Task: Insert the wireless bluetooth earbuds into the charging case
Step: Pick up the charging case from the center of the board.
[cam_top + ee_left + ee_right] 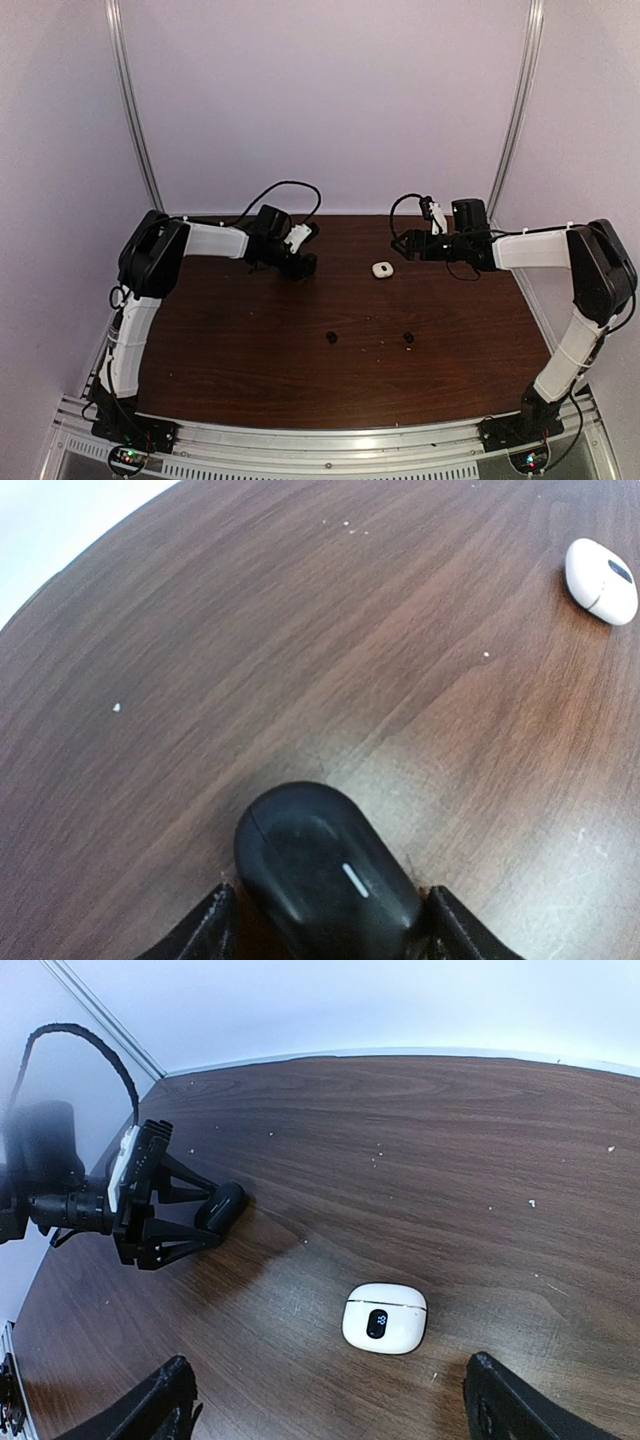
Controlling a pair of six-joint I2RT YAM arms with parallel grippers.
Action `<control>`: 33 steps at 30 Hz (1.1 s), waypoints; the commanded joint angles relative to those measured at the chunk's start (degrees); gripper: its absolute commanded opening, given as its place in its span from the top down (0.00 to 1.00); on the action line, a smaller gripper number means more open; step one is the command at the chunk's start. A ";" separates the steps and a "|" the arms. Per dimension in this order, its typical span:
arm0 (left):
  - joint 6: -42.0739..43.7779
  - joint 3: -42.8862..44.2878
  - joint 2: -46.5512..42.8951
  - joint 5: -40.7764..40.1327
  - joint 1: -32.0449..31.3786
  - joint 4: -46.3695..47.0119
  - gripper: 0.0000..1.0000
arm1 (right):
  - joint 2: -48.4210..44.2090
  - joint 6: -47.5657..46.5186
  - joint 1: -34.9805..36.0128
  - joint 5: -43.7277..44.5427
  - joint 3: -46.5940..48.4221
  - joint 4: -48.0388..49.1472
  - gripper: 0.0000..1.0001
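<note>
Two tiny black rounded plastic earbuds (331, 338) lie toward the arm bases from both claws, one nearer each arm; the left gripper (330, 920) flanks a black oval charging case (325, 865), whether clenched I cannot tell, and the right gripper (332, 1395) gapes, released.

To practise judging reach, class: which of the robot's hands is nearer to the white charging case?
Right. The right hand hangs open just short of the white charging case; the left hand is farther off, around the black case.
</note>
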 commanded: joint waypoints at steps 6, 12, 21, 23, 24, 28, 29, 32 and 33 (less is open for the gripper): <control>-4.22 2.34 4.70 -5.76 -0.11 -3.21 0.45 | -1.42 0.03 -0.41 0.12 -0.25 1.34 0.07; -3.49 2.20 4.26 -7.71 -0.11 -3.23 0.61 | -2.09 -0.32 -0.38 0.42 -0.51 0.84 0.07; 0.10 -5.40 -1.65 -4.65 -0.11 2.07 0.71 | -2.87 -0.52 -0.40 -1.04 -1.49 1.06 0.07; 0.33 -9.12 -4.80 -3.39 -0.18 4.76 0.71 | -2.80 -0.01 -0.38 -1.81 -2.04 1.70 0.08; 0.49 -10.83 -6.11 -2.98 -0.26 5.95 0.71 | -2.67 0.28 -0.39 -2.26 -2.20 1.99 0.08; 1.34 -16.38 -10.12 -2.47 -1.08 9.08 0.72 | -2.52 1.43 -0.34 -4.10 -3.88 3.76 0.09; 1.61 -17.59 -11.05 -2.83 -1.46 9.45 0.72 | -2.61 1.67 -0.34 -4.59 -4.34 4.28 0.09; 2.09 -21.56 -13.81 -3.19 -2.48 11.54 0.73 | -2.83 2.47 -0.34 -5.84 -5.63 5.39 0.10; 1.92 -23.48 -14.68 -3.09 -2.77 12.40 0.73 | -2.81 2.75 -0.34 -6.53 -6.07 5.89 0.10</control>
